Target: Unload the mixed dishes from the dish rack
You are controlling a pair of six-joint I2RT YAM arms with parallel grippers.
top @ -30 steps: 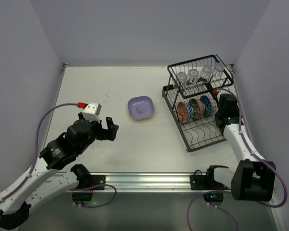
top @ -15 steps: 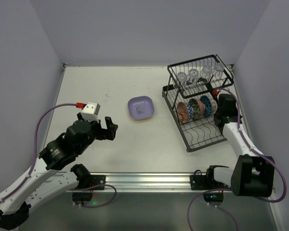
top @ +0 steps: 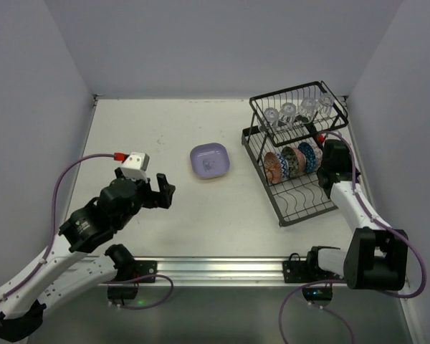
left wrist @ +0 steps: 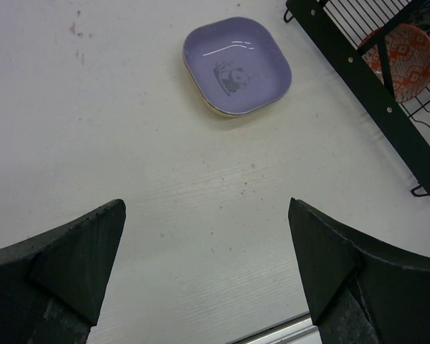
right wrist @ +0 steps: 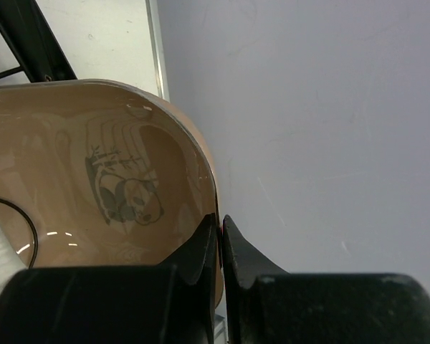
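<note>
A white desk [top: 165, 143] fills the middle of the top view. In the left wrist view it carries small dark specks [left wrist: 75, 29] toward 11 o'clock. Pale grey walls [top: 222, 43] enclose it at 9, 12 and 3 o'clock. A metal rail [top: 215, 269] runs along its 6 o'clock edge.

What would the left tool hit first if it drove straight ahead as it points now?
Likely the bare table, just short of the lavender plate; depth is hard to judge.

Right gripper [right wrist: 220, 228] closes up over the last second, jaws now pinching the rim of the tan plate [right wrist: 72, 179]; right arm [top: 355, 208] edges slightly toward the rack [top: 272, 197]; its shoulder block shifts a little left.
</note>
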